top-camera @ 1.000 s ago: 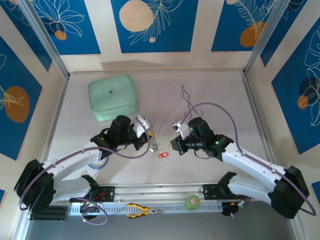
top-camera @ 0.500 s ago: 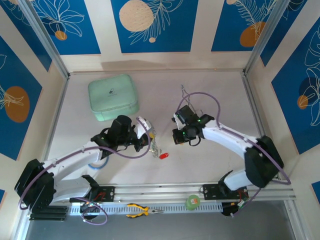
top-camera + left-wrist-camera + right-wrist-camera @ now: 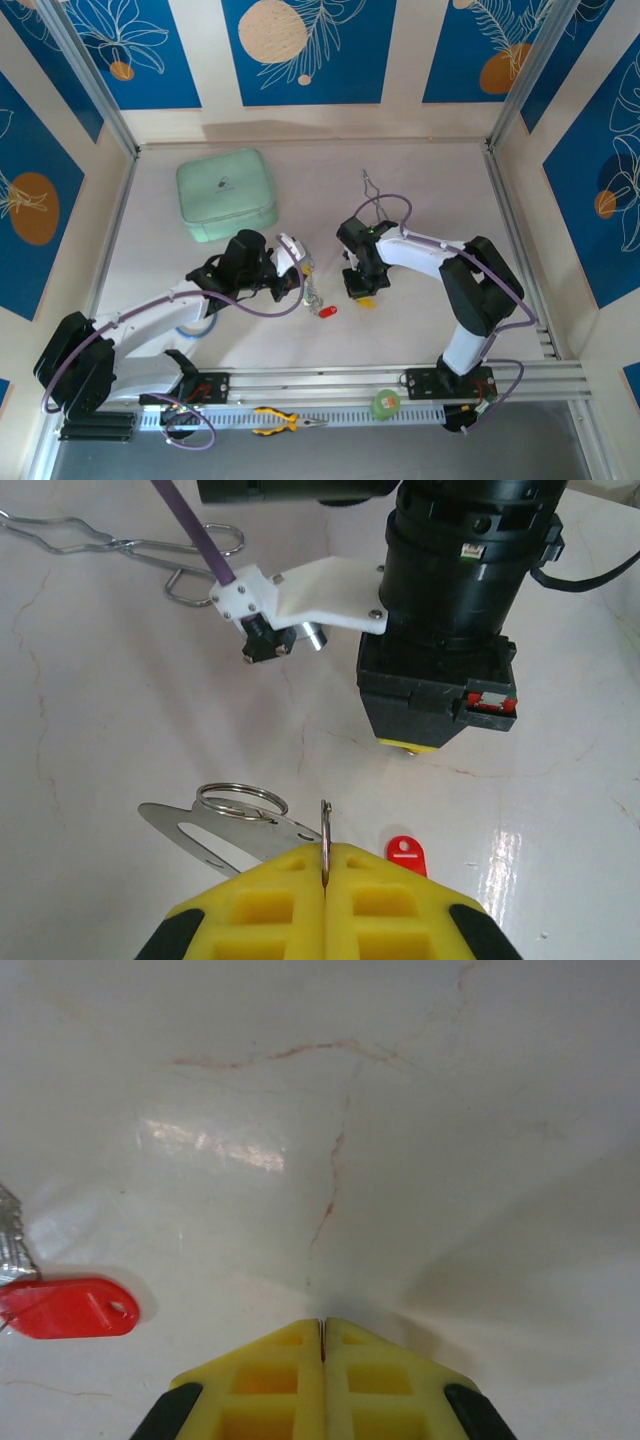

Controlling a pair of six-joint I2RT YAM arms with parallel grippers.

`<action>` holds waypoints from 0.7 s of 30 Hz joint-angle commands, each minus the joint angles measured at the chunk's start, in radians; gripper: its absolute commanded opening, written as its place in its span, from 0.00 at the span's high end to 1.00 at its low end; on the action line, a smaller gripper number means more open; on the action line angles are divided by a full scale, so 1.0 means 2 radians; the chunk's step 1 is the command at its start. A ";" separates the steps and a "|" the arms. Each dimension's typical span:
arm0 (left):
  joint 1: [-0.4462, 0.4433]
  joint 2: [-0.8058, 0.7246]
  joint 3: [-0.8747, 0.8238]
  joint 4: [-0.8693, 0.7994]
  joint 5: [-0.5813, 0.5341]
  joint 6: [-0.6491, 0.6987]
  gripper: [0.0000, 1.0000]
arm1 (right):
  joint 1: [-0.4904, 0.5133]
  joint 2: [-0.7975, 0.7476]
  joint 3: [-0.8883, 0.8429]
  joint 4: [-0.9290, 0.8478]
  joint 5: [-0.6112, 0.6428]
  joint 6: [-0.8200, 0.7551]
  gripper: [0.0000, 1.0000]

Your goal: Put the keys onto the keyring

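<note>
Left end effector (image 3: 325, 852) and right end effector (image 3: 322, 1326) both pressed shut.
The left pinches a thin wire ring (image 3: 325, 825) in its seam; the flat grey keyring (image 3: 205, 832) juts out from beneath it. The right grips nothing, low over the tabletop (image 3: 420, 1110), a red-tagged key (image 3: 65, 1307) lying nearby.

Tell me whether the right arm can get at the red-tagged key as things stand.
Probably yes. The right gripper is shut above the table, and the red-tagged key lies close beside it, with nothing between them. It would need to open first.
</note>
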 commanded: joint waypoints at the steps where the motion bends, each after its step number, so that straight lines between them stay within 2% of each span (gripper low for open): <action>1: -0.006 0.000 -0.002 0.023 -0.001 0.011 1.00 | -0.002 0.010 0.015 -0.020 -0.012 0.007 0.91; 7: -0.005 0.002 -0.003 0.028 0.000 0.012 1.00 | -0.002 0.014 0.017 -0.026 -0.008 0.008 0.86; 13: -0.006 0.002 -0.003 0.029 0.001 0.014 1.00 | -0.002 0.011 0.016 -0.028 -0.009 0.011 0.86; 18: -0.005 0.001 -0.004 0.029 0.001 0.014 1.00 | -0.001 0.013 0.015 -0.027 -0.013 0.010 0.90; 21: -0.005 0.001 -0.004 0.027 -0.001 0.015 1.00 | 0.000 0.014 0.015 -0.027 -0.016 0.008 0.96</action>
